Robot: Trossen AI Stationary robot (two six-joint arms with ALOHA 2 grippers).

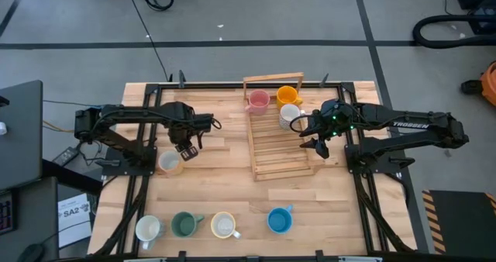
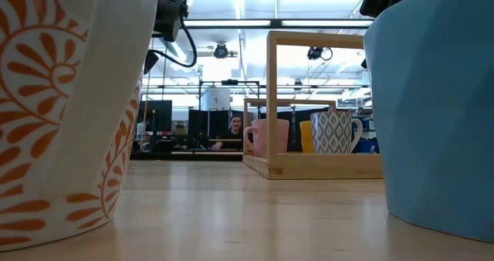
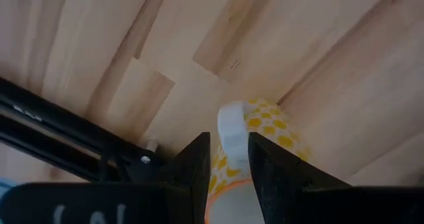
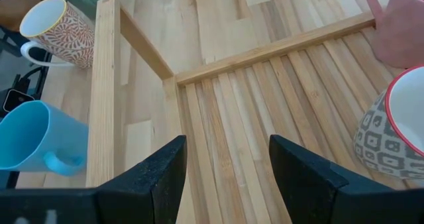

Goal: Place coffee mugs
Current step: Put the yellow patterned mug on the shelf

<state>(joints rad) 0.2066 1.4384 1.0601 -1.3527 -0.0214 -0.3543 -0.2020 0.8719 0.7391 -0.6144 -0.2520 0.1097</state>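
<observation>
So, at nine o'clock the left gripper (image 1: 186, 149) lines up over the yellow-dotted mug's handle, four mugs wait at six, three sit in the rack (image 1: 277, 163), right gripper (image 1: 318, 142) fingers wide.

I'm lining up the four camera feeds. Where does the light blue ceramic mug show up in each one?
High view: light blue ceramic mug in the table's near row, right end.
Low view: it fills the right edge, close to the camera.
Left wrist view: not in it.
Right wrist view: it lies left, outside the rack.
Shared landmark: slatted wooden rack.
</observation>
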